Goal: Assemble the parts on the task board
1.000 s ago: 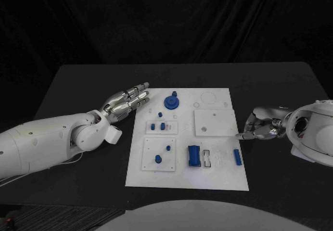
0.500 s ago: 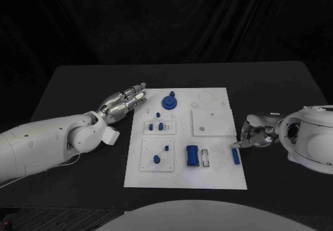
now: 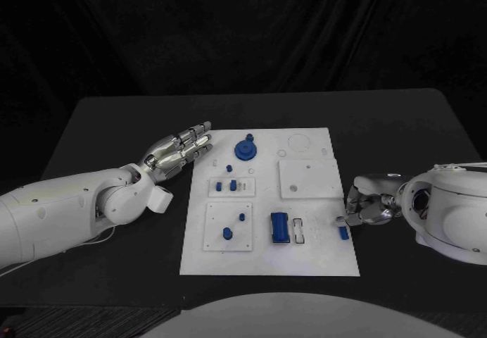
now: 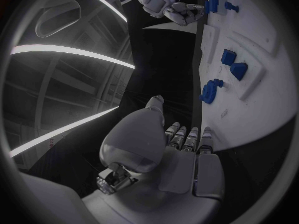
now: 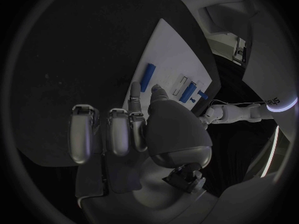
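White task board [image 3: 323,255] sits in the middle of the black tabletop [image 3: 112,120], with blue parts all over it: a round gear-looking piece [image 3: 247,149] up around 12 o'clock, a chunky blue block [image 3: 278,228] lower down near 6, and a slim blue bar [image 3: 344,233] by the board's 4 o'clock edge. Right hand [image 3: 367,208] is just beside that bar, fingertips [image 5: 134,92] pointing down near it, but honestly I can't tell if it's touching or pinching anything. Left hand [image 3: 181,149] is off the board's 10 o'clock edge, fingers stretched out flat, holding nothing.
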Available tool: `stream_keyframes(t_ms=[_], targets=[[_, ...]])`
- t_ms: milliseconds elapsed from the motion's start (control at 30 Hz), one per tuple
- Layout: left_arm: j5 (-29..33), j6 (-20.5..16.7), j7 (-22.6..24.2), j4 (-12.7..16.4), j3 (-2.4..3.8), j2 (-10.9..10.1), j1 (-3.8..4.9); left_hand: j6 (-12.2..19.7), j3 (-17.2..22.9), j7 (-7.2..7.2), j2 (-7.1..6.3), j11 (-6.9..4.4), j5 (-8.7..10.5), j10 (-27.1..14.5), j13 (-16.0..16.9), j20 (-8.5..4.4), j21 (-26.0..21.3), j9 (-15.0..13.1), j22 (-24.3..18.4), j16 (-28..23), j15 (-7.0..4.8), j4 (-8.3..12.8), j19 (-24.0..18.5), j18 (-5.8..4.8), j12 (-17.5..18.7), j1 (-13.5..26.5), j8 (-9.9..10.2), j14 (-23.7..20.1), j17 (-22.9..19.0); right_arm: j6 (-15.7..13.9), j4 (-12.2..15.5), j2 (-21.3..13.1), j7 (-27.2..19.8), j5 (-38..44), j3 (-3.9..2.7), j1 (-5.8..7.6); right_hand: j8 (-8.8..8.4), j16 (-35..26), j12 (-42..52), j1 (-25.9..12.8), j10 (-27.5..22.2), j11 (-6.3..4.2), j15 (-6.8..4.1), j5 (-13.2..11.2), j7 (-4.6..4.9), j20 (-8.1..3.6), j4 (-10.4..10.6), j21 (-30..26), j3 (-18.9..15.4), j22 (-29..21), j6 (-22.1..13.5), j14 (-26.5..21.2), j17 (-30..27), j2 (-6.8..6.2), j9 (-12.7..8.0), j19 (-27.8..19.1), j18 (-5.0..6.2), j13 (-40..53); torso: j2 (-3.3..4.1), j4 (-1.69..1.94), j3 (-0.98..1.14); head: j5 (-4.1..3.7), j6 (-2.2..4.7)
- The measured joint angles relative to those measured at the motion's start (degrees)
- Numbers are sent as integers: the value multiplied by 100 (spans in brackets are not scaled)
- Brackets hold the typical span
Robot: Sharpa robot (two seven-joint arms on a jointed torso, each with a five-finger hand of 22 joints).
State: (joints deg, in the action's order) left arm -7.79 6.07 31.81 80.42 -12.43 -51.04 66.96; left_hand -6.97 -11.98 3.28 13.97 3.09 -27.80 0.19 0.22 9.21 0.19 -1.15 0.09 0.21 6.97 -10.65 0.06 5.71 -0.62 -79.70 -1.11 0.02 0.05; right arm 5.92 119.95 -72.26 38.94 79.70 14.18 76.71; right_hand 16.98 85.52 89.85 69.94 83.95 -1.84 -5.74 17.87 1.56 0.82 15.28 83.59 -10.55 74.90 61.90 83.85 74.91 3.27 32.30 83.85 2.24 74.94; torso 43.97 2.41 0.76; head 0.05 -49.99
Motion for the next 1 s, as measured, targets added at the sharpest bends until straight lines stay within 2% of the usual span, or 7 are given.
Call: stream_keyframes(t_ms=[133,500,567,667,800,933,1000], targets=[[0,0,-5,-3,0,3,0,0,0,0,0,0,0,0,5,0,0,0,0,0,0,0,0,0,0,0,0,0,0,53,-38,5,3,1,0,-104,-81,0,0,33,0,0,0,-217,51,0,-35,0,35,0,-51,0,0,-9,-25,0,0,0,-3,5,2,-4,0],[0,7,-25,-13,-1,14,0,0,-17,0,0,46,0,6,4,0,0,0,0,0,0,16,0,0,1,0,0,0,2,109,-167,137,50,22,-43,-339,-197,0,0,261,2,2,22,-100,122,0,-213,-37,213,4,-163,21,0,-112,-47,0,0,-1,-7,13,3,11,0],[0,10,-28,-15,-1,14,-2,0,-17,0,0,49,0,10,4,0,0,1,0,0,0,15,0,0,1,0,0,0,2,75,-167,158,63,23,-54,-351,-199,0,0,475,10,11,35,107,165,21,-274,-40,274,4,-206,28,0,-144,-85,21,0,-1,-7,12,4,24,0],[0,14,-31,-16,-1,13,-4,0,-17,0,0,49,0,10,4,0,0,1,0,0,0,16,0,0,-1,0,0,0,3,-31,-141,177,67,6,-65,-362,-315,0,0,885,9,13,53,686,185,21,-274,-40,274,4,-227,28,0,-245,-134,21,1,-2,-7,9,7,41,0],[0,19,-33,-23,1,12,-8,0,0,0,0,70,0,-11,4,0,0,1,0,0,0,32,0,0,-22,0,0,0,3,-238,-123,193,64,-36,-65,-380,-417,0,0,1060,9,14,54,1169,203,21,-205,-40,343,4,-245,28,0,-309,-176,21,0,-1,-7,9,7,42,0],[0,23,-36,-24,0,12,-13,0,0,0,0,89,0,8,9,0,0,1,0,0,0,32,0,0,-21,0,0,0,4,-430,-117,175,63,-118,-51,-399,-500,0,0,1070,18,105,97,1080,226,68,335,-40,898,4,-175,29,0,-379,-181,25,0,-2,-7,8,3,43,0],[0,25,-37,-26,0,12,-14,0,0,0,0,89,0,8,9,-1,0,1,1,0,0,32,0,0,-21,0,0,0,4,-525,-109,150,63,-171,-44,-410,-517,-1,0,849,19,105,104,1092,216,72,230,-40,1419,4,-92,36,0,-545,-180,29,0,-2,-7,7,3,48,0]])
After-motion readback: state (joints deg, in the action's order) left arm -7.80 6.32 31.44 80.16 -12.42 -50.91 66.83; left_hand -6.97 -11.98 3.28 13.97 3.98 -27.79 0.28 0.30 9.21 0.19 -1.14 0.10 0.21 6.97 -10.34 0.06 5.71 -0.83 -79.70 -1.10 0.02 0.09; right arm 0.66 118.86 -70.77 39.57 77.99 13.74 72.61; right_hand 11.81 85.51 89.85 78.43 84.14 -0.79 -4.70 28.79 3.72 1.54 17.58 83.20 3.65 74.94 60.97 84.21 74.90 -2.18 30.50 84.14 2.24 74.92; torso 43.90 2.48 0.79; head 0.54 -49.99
